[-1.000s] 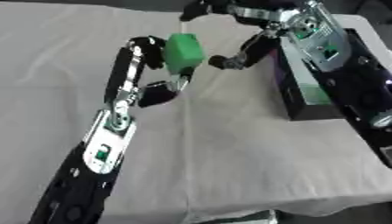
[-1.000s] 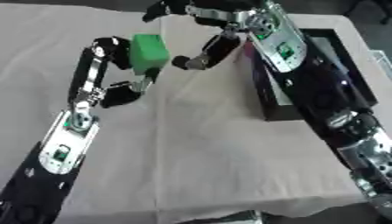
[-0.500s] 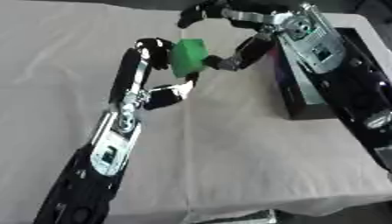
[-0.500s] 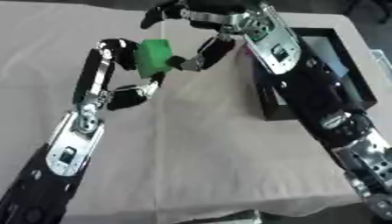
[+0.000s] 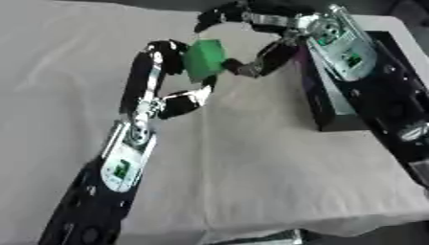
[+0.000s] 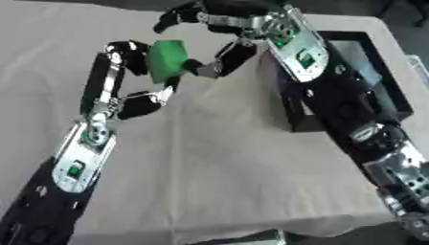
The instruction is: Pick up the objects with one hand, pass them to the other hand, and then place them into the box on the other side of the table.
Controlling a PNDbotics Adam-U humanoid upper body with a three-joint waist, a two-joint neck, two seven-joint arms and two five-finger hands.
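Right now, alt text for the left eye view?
The left robot hand holds a green block above a white-covered table, while the open right robot hand reaches around it. A black box sits on the table's right side.

We see a green block-shaped object (image 5: 204,60) held up above the table, tilted; a black open-topped box (image 6: 373,79) sits at the table's right edge.
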